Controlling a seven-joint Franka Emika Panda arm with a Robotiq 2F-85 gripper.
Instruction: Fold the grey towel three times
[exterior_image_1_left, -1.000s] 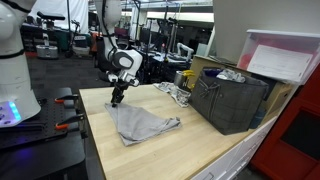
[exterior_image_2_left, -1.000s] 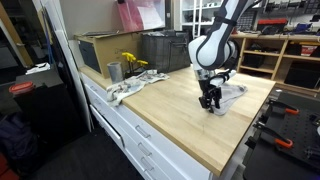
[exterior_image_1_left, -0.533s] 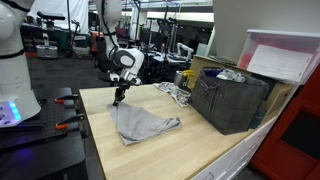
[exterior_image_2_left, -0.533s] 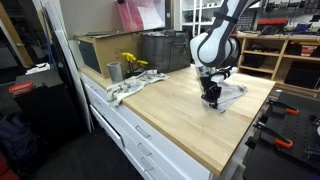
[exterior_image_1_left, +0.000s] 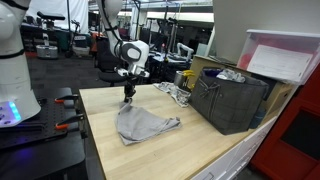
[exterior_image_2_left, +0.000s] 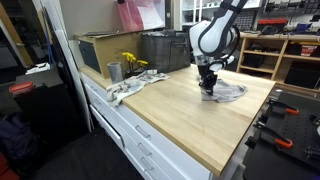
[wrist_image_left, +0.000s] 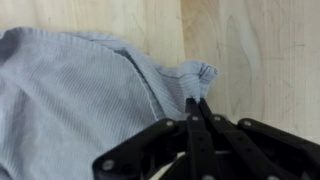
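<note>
In an exterior view, the grey towel (exterior_image_1_left: 145, 125) lies rumpled on the pale wooden table (exterior_image_1_left: 190, 150). One corner is drawn up to the gripper (exterior_image_1_left: 128, 97), and a dark bin (exterior_image_1_left: 228, 100) stands well apart. In an exterior view, white drawers (exterior_image_2_left: 140, 135) front the table, with workshop shelving behind. In the wrist view, the fingers (wrist_image_left: 190, 125) pinch tight on the towel's bunched corner.

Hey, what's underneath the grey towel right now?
The wooden tabletop shows around the grey towel; anything beneath its folds is covered. The shut pincer pinches one bunched edge.
</note>
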